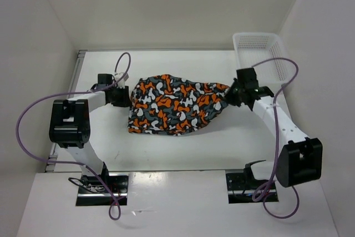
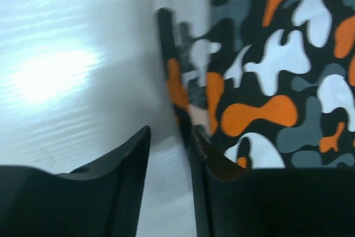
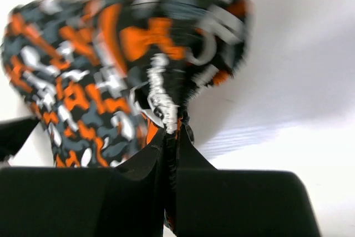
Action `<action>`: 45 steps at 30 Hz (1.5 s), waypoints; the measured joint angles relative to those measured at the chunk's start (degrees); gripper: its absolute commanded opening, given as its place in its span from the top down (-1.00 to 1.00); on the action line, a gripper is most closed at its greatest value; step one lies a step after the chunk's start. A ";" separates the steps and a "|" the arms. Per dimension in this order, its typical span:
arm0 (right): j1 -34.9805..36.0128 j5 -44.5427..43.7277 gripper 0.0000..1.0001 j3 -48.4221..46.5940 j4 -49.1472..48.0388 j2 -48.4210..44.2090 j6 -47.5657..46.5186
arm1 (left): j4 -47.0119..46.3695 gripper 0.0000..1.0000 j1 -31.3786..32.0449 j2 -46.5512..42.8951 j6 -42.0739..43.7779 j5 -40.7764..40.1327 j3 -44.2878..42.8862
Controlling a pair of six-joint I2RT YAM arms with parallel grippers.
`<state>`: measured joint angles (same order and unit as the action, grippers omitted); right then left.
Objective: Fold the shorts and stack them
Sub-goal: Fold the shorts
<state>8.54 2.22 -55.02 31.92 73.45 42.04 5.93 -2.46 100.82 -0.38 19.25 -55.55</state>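
Observation:
The shorts (image 1: 175, 104), printed with orange, white, grey and black blobs, lie bunched in the middle of the table. My right gripper (image 1: 228, 94) is shut on their right corner; in the right wrist view the fabric (image 3: 111, 65) rises from the closed jaws of the gripper (image 3: 173, 131) and hangs lifted off the table. My left gripper (image 1: 125, 96) is at the shorts' left edge. In the left wrist view it (image 2: 169, 148) is open, with bare table between the fingers and the shorts' hem (image 2: 277, 70) lying against the right finger.
A white mesh basket (image 1: 260, 54) stands at the back right corner, just behind the right arm. White walls close in the table on the left, back and right. Purple cables loop from both arms.

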 measured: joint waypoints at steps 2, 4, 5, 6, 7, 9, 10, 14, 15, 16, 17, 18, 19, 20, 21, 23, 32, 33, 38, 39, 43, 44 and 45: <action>5.14 -2.54 1.00 -5.73 1.66 2.14 -0.70 | -1.20 0.24 1.16 0.39 0.02 0.33 0.00; 10.58 -4.50 1.00 -11.08 2.62 4.94 -1.25 | -1.64 0.27 2.16 0.57 0.02 0.55 0.00; 13.62 -5.46 1.00 -14.01 2.93 6.71 -1.44 | -1.73 0.31 2.69 0.59 0.09 0.57 0.00; 15.76 -6.29 1.00 -16.20 3.21 8.20 -1.49 | -1.68 0.33 3.10 0.59 0.09 0.61 0.00; 18.23 -7.13 1.00 -18.36 3.58 9.99 -1.51 | -1.64 0.33 3.41 0.61 0.07 0.63 0.00; 22.58 -8.98 1.00 -22.25 4.48 13.49 -1.46 | -1.64 0.39 3.72 0.66 0.11 0.96 0.02; 24.30 -9.51 1.00 -23.65 4.79 15.17 -1.44 | -1.66 0.39 3.80 0.68 0.09 1.05 0.04; 30.60 -11.98 1.00 -30.86 7.30 22.25 -1.44 | -1.64 0.39 3.80 0.70 0.09 1.27 0.07; 32.11 -12.31 1.00 -33.05 7.67 24.26 -1.44 | -1.64 0.39 3.80 0.70 0.07 1.31 0.07; 33.48 -12.55 1.00 -35.04 8.00 25.94 -1.46 | -1.64 0.39 3.80 0.72 0.09 1.36 0.07; 34.80 -12.83 1.00 -37.35 8.63 27.82 -1.51 | -1.62 0.39 3.80 0.72 0.09 1.40 0.07; 36.00 -12.98 1.00 -39.39 8.92 29.35 -1.68 | -1.55 0.39 3.80 0.72 0.09 1.42 0.07; 37.07 -13.09 1.00 -41.22 9.03 30.88 -1.77 | -1.53 0.39 3.80 0.72 0.09 1.44 0.07; 38.18 -13.11 1.00 -43.28 9.49 32.54 -2.03 | -1.53 0.39 3.80 0.72 0.09 1.44 0.07; 39.15 -13.20 1.00 -45.27 9.88 34.14 -2.40 | -1.49 0.39 3.80 0.72 0.09 1.46 0.07; 40.70 -13.09 1.00 -48.78 10.45 37.22 -2.82 | -1.46 0.39 3.80 0.72 0.09 1.49 0.07; 45.13 -11.78 1.00 -60.37 13.44 48.94 -5.14 | -1.18 0.41 3.80 0.70 0.09 1.55 0.07; 45.35 -11.54 1.00 -61.27 13.70 49.72 -5.35 | -1.14 0.41 3.80 0.70 0.07 1.55 0.07; 45.88 -10.25 1.00 -67.67 15.30 53.53 -6.60 | -1.05 0.41 3.80 0.68 0.09 1.55 0.04; 45.94 -10.10 1.00 -69.90 15.69 54.69 -6.82 | -1.03 0.41 3.80 0.68 0.07 1.55 0.04; 46.07 -10.21 0.76 -81.96 18.88 61.33 -7.10 | -0.96 0.41 3.72 0.68 0.00 1.57 0.04; 46.07 -10.43 0.66 -86.75 20.65 63.69 -7.10 | -0.90 0.41 3.69 0.68 -0.02 1.57 0.04; 46.07 -10.60 0.56 -92.30 22.80 66.49 -7.21 | -0.87 0.41 3.63 0.66 0.00 1.60 0.04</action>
<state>54.61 -8.38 -147.33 54.72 139.94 34.83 5.06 1.17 101.47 -0.38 20.84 -55.51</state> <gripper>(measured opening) 0.150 0.295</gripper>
